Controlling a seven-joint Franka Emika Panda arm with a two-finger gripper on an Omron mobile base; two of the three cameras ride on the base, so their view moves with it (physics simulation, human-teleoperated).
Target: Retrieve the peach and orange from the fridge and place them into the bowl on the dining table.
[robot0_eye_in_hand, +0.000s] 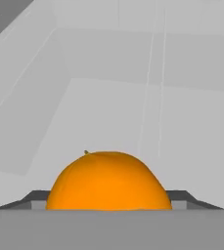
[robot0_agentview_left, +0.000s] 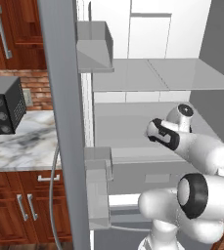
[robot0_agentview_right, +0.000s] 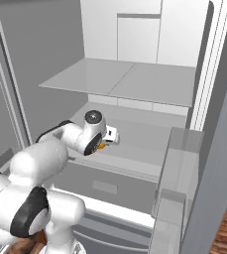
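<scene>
The orange [robot0_eye_in_hand: 108, 180], a bright yellow-orange ball, fills the gap between my two dark fingertips [robot0_eye_in_hand: 35, 197] in the hand view, and both tips meet its sides. My gripper [robot0_eye_in_hand: 108, 200] is shut on the orange. From the right base, the gripper [robot0_agentview_right: 105, 144] reaches down to a middle shelf inside the open fridge [robot0_agentview_right: 135, 30], with a sliver of the orange [robot0_agentview_right: 101, 146] showing under the hand. In the left base view, the fridge's grey door [robot0_agentview_left: 59, 122] stands open at the left and my hand hides the orange. The peach, the bowl and the dining table are out of view.
A grey shelf [robot0_agentview_right: 130, 82] hangs just above the hand. Door bins [robot0_agentview_left: 94, 49] [robot0_agentview_right: 177, 163] jut out on both sides of the opening. Left of the fridge lie a marble counter [robot0_agentview_left: 20, 141], a black microwave [robot0_agentview_left: 3, 105] and reddish wood cabinets [robot0_agentview_left: 15, 205].
</scene>
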